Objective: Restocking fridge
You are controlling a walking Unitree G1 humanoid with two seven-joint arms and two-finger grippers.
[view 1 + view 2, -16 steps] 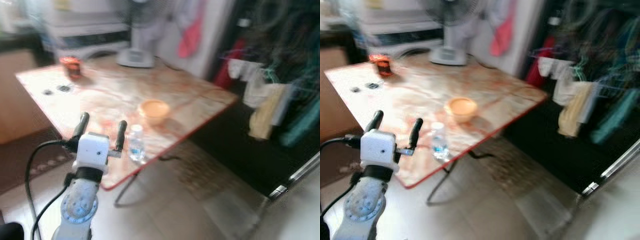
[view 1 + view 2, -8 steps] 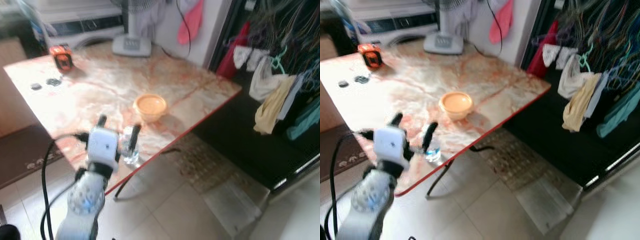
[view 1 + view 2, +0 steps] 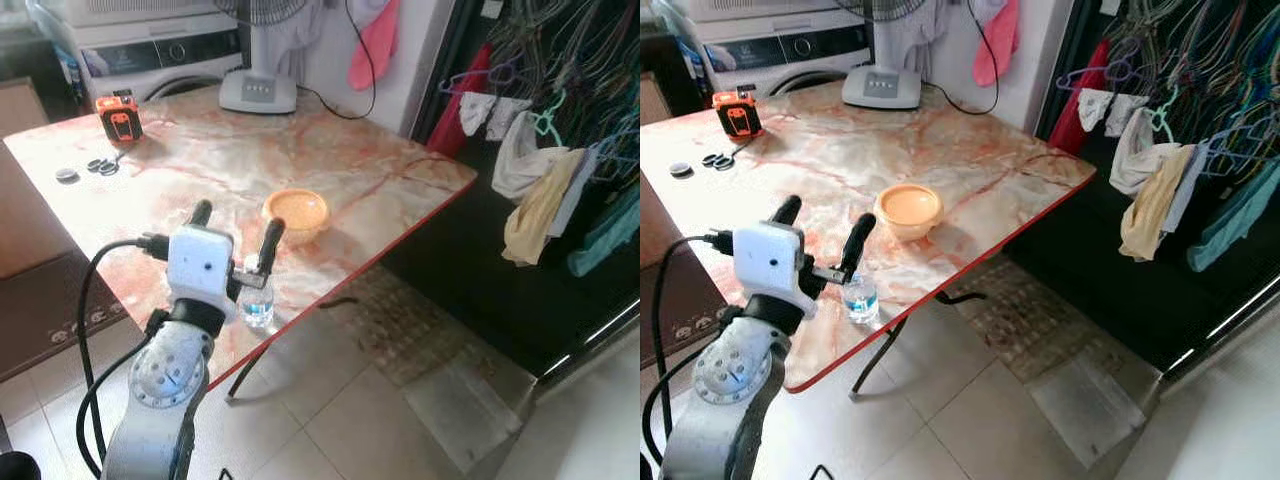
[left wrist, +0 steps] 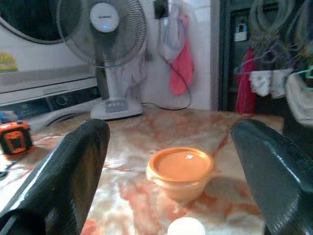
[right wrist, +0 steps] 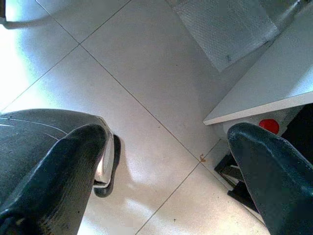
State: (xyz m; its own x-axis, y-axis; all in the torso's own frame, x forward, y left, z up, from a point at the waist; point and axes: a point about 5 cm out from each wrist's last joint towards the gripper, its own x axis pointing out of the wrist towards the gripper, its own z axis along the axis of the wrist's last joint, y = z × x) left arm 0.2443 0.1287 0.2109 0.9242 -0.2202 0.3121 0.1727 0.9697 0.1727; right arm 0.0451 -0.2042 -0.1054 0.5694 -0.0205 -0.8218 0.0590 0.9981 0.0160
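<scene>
A small clear water bottle (image 3: 256, 300) with a white cap (image 4: 186, 227) stands near the front edge of the marble-patterned table (image 3: 230, 170). My left gripper (image 3: 236, 228) hovers open just above and behind it, one black finger on each side of the bottle's line. An orange lidded bowl (image 3: 296, 213) sits a little beyond the bottle, straight ahead in the left wrist view (image 4: 181, 171). My right gripper (image 5: 161, 161) hangs open over the tiled floor.
A white standing fan (image 3: 258, 88) and a washing machine (image 3: 150, 50) are at the table's far side. An orange tape measure (image 3: 118, 115), dark scissors and a small round cap (image 3: 85, 168) lie at the left. Clothes on hangers (image 3: 545, 190) fill the right. A folding table leg (image 3: 240, 375) stands below.
The camera has steadied and the picture is sharp. My left gripper stays over the bottle, slightly higher and closer than half a second ago.
</scene>
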